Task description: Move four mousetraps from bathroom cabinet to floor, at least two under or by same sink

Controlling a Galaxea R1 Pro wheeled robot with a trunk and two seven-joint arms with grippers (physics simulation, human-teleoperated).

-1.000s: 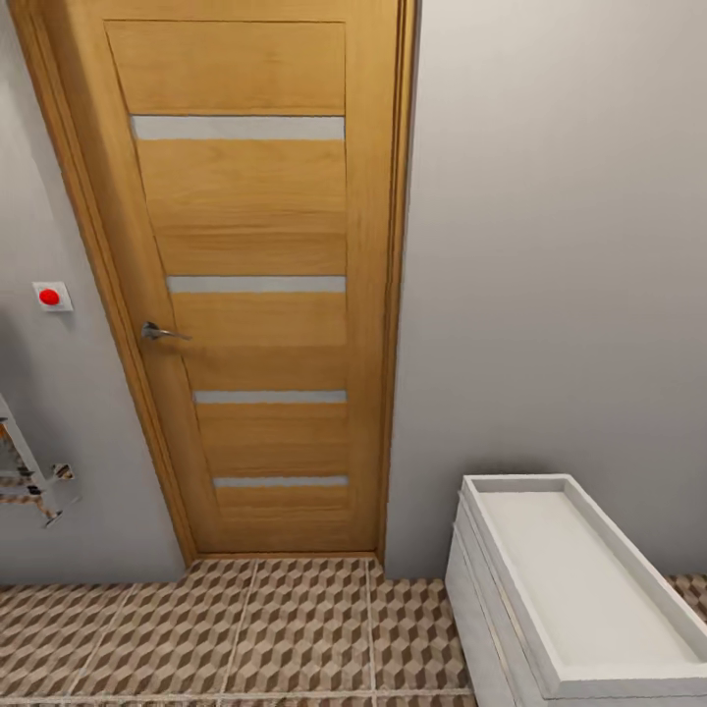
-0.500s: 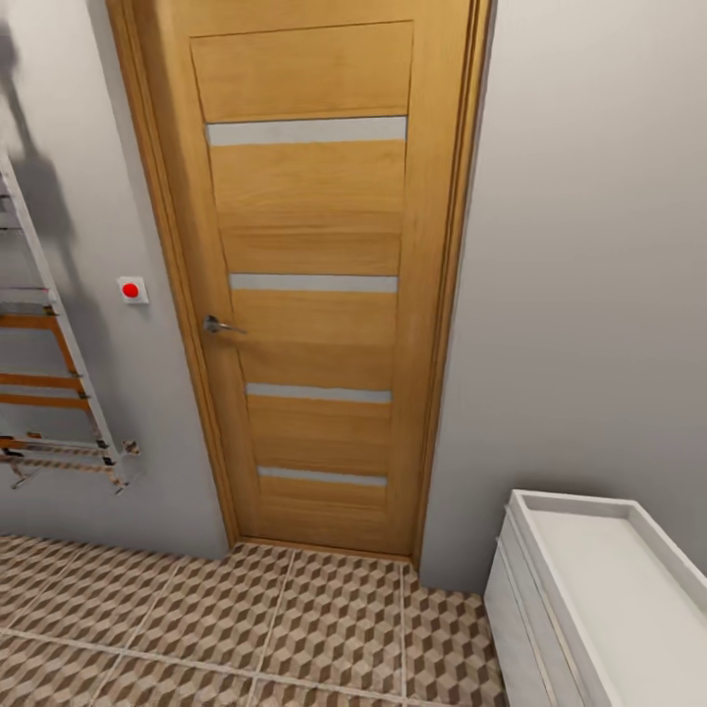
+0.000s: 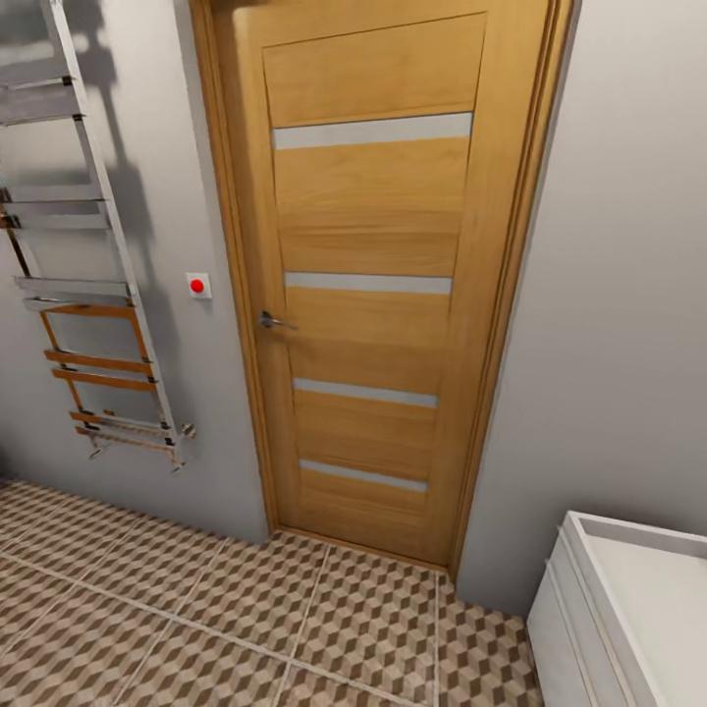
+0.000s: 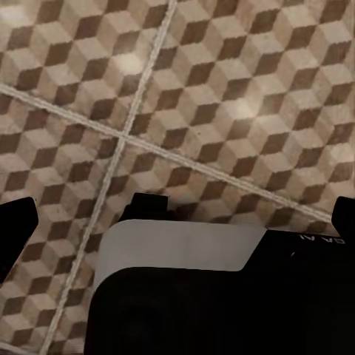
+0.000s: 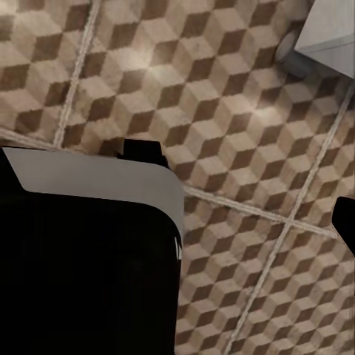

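Both grippers are open and empty in the wrist views, where the bathroom floor [image 4: 222, 96] is seen, while beyond it the door [image 3: 373, 285] is now framed further right and a towel rail [image 3: 88, 295] revealed, so searching for the cabinet is judged unfinished.

The bathroom floor [image 3: 245, 609] is tiled in large squares printed with a brown, beige and white cube pattern, divided by pale grout lines. A white unit [image 3: 589, 638] is stood on it beside the wall, right of a wooden door [image 3: 373, 295].
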